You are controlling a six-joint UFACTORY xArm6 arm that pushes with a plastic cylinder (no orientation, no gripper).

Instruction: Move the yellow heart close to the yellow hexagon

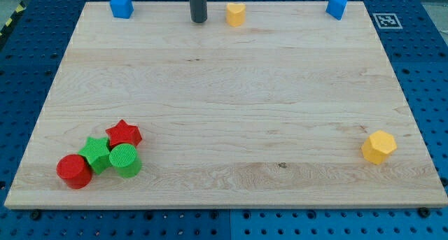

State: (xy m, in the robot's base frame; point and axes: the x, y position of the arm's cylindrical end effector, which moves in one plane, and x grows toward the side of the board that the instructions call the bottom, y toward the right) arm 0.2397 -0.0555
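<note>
You see my tip [199, 20] bare, holding nothing, just 9 o'clock of yellow heart [236, 15]; yellow hexagon [379, 147] sits far off, approx 5 o'clock.

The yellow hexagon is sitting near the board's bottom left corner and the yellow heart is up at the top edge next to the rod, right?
Not quite. The camera view shows the yellow hexagon near the board's bottom right corner, not the left. The yellow heart is indeed at the top edge, just right of my tip.
</note>
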